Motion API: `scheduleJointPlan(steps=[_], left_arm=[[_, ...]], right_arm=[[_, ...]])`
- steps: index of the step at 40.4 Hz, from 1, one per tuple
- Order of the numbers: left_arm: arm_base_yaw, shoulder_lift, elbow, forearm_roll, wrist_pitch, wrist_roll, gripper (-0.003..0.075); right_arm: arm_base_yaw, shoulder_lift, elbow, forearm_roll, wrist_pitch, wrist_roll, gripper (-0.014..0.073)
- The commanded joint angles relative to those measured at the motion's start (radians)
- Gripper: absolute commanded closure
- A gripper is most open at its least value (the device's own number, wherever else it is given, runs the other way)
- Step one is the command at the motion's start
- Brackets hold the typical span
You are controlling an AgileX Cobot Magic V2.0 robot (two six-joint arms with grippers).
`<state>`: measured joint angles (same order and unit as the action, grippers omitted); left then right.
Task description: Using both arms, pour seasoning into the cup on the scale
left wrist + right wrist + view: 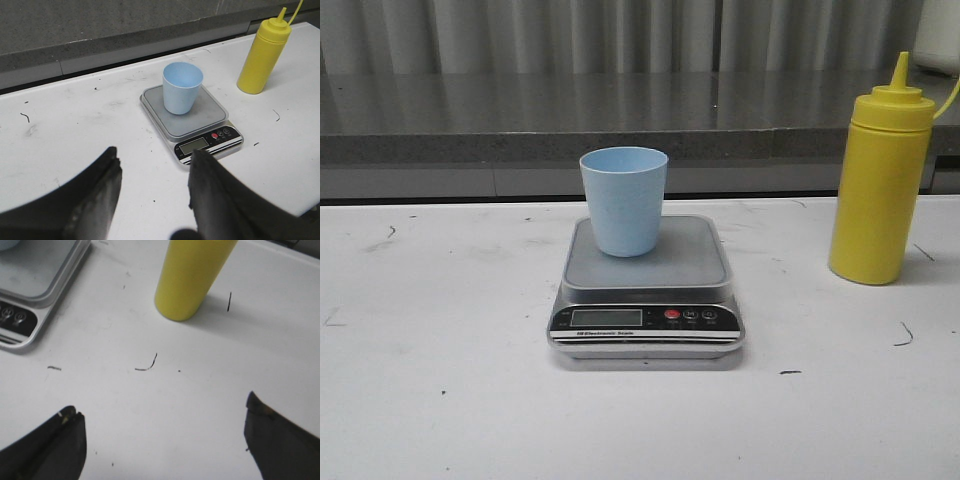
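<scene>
The pale blue cup stands upright on the platform of the silver scale, mid-table. The yellow seasoning bottle stands upright to the right of the scale, its nozzle pointing up. Neither arm shows in the front view. In the left wrist view my left gripper is open and empty, above bare table short of the scale, with the cup and the bottle farther off. My right gripper is wide open and empty, a short way from the base of the bottle.
A grey stone ledge runs along the back of the white table, with a corrugated wall behind it. A corner of the scale lies beside the right gripper's path. Small dark scuffs mark the tabletop.
</scene>
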<state>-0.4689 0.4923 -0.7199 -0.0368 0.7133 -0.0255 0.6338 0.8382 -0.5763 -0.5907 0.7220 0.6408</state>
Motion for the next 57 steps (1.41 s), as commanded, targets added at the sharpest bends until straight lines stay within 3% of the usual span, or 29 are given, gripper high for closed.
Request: scheduleJointPlan(steps=[1, 6, 16, 27, 43, 47, 57], left_arm=[[0.002, 0.007, -0.026, -0.003, -0.082, -0.009, 0.0407], [0.002, 0.007, -0.026, -0.003, -0.082, -0.009, 0.0407], [0.002, 0.007, -0.026, -0.003, -0.082, -0.009, 0.0407], [0.002, 0.007, -0.026, -0.003, -0.082, -0.009, 0.0407], [0.002, 0.007, -0.026, -0.003, -0.086, -0.009, 0.0407], [0.002, 0.007, -0.026, -0.003, -0.088, -0.009, 0.0407], [0.002, 0.007, -0.026, -0.003, -0.088, -0.009, 0.0414]], right_arm=[[0.011, -0.012, -0.107, 0.112, 0.103, -0.181, -0.0061], [0.009, -0.046, -0.195, 0.218, 0.206, -0.299, -0.0061], [0.009, -0.266, -0.214, 0.302, 0.223, -0.317, -0.0061], [0.009, -0.489, -0.213, 0.307, 0.248, -0.319, -0.0061], [0.009, -0.508, -0.213, 0.300, 0.256, -0.319, -0.0050], [0.009, -0.508, -0.213, 0.300, 0.255, -0.319, 0.0048], [0.009, -0.508, -0.213, 0.300, 0.249, -0.319, 0.0545]])
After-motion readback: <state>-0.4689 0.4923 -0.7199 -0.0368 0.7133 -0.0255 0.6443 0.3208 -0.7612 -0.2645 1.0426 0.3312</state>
